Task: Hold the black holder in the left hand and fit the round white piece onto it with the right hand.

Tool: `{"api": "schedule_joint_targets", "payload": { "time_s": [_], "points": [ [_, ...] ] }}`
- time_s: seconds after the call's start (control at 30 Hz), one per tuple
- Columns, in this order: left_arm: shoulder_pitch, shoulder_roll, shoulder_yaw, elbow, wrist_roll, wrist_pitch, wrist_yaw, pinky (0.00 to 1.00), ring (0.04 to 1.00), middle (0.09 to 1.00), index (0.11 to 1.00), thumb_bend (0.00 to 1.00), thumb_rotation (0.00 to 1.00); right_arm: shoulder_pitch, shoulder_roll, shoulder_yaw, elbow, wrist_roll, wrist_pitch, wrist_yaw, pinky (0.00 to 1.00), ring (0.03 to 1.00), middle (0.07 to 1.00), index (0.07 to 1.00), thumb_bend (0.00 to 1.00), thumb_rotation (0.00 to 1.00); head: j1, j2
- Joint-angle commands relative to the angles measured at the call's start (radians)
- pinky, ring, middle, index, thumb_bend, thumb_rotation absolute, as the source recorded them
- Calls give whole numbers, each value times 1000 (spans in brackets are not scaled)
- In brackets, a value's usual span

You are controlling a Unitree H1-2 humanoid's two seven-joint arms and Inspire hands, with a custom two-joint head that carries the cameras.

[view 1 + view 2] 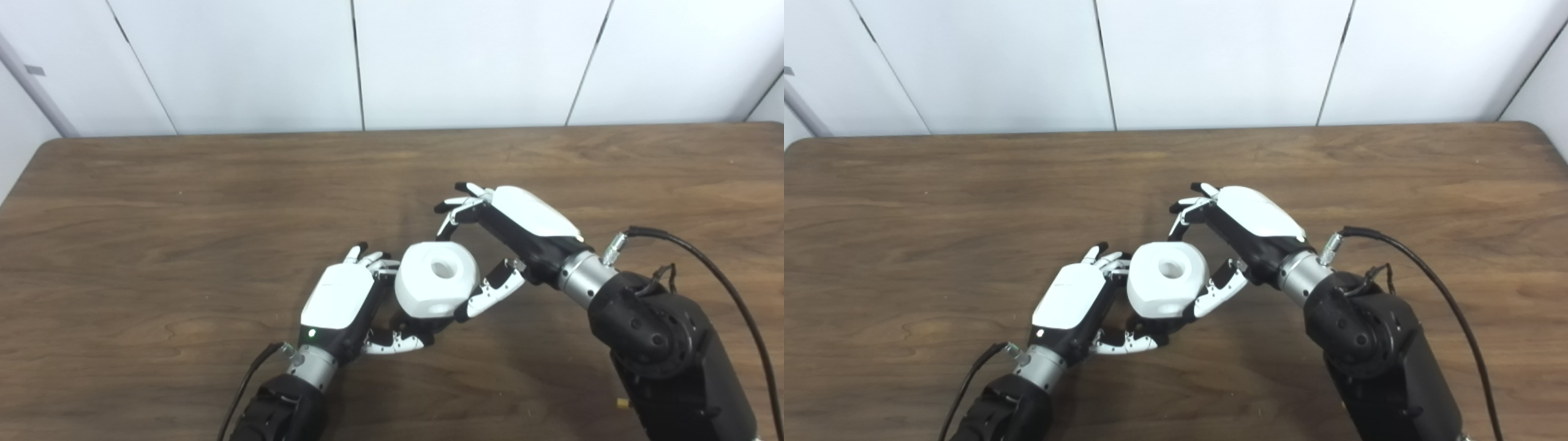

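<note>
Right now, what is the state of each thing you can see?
White piece: off the table, hole facing up, between both hands.
Black holder: mostly hidden under the white piece.
Left hand: closed around the holder.
Right hand: fingers apart, thumb touching the white piece.

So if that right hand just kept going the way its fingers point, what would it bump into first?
Probably nothing but the bare table: the right hand points up-left, its fingers passing behind the round white piece. Depth is unclear.

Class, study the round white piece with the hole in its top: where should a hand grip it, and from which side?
Grip the round white piece across its rounded side walls, coming from the right, where the right hand is. The hole faces up, and the left hand crowds its left side.
</note>
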Motion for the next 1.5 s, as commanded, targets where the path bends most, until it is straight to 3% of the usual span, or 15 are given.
{"api": "schedule_joint_targets", "payload": {
  "time_s": [0.0,0.27,0.3,0.37,0.57,0.83,1.27,1.47],
  "points": [
    [-1,4,-10,-4,9,-14,-7,991,878,780,486,523,55,-14,-13,12,9,-11,-15,4,1000,987,855,488,525,142,0,-1],
    [-2,4,-12,-1,15,-12,-6,987,880,780,486,523,55,-20,-28,24,12,-18,-25,-2,1000,987,855,493,524,154,0,-1],
    [-2,4,-12,0,15,-12,-5,987,880,780,486,523,55,-20,-29,24,12,-17,-26,-2,1000,986,854,552,708,212,0,-1],
    [-2,5,-12,0,14,-13,-6,987,880,780,486,523,55,-20,-30,24,11,-17,-24,-3,1000,985,859,610,878,275,-1,-1],
    [-3,7,-14,2,17,-13,-6,985,880,780,486,523,55,-18,-26,22,13,-27,-19,-13,1000,987,880,656,982,315,-2,-3],
    [-4,5,-15,4,17,-8,-9,989,882,780,486,523,55,-11,-20,18,9,-38,-11,-14,1000,1000,935,750,1000,338,-3,-4],
    [-7,7,-14,9,18,-12,-2,995,882,780,486,523,55,-15,-24,15,8,-55,-4,3,1000,1000,945,767,1000,379,-5,-9],
    [-10,8,-15,13,21,-13,1,992,882,779,486,523,55,-22,-40,7,-1,-56,-3,31,1000,1000,977,825,1000,438,-9,-8]
  ]
}}
